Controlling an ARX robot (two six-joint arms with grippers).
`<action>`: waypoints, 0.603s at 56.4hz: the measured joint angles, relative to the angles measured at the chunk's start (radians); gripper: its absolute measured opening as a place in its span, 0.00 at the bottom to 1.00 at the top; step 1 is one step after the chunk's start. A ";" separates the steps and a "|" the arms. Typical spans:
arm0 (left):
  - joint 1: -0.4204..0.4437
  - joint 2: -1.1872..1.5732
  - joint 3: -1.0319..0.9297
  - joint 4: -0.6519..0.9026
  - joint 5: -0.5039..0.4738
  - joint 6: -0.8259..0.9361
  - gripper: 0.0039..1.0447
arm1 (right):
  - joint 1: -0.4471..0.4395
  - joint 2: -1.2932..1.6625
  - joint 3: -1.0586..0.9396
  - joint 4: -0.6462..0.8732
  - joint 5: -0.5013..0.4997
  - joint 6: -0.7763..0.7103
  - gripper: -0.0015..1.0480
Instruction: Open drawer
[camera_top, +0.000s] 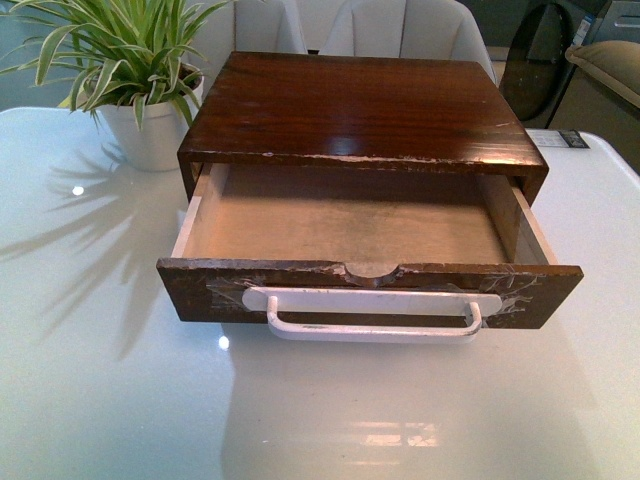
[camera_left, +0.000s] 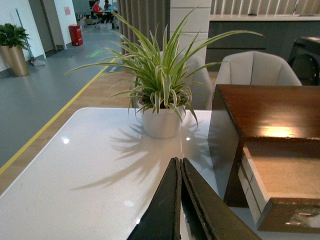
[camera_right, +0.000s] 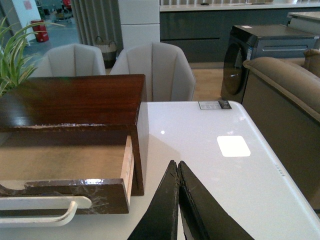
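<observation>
A: Since the drawer (camera_top: 350, 235) already stands well out of its case (camera_top: 350, 105), the pull looks done.

B: Both tools, left (camera_left: 179, 200) and right (camera_right: 178, 200), are pressed together, beside the case, holding nothing; I'd just retreat.

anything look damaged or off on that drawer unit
Yes. The drawer, standing pulled out and empty, has its white handle held on with tape at both ends, not screws. The cabinet top's front edge is chipped and scuffed pale.
</observation>
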 joint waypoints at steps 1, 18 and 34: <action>0.000 -0.029 0.000 -0.042 0.002 0.000 0.02 | 0.000 0.000 0.000 0.000 0.000 0.000 0.02; 0.000 -0.128 0.000 -0.122 0.001 0.000 0.02 | 0.000 -0.003 0.000 -0.002 0.000 0.000 0.02; 0.000 -0.128 0.000 -0.122 0.001 -0.001 0.24 | 0.000 -0.003 0.000 -0.002 0.000 0.000 0.21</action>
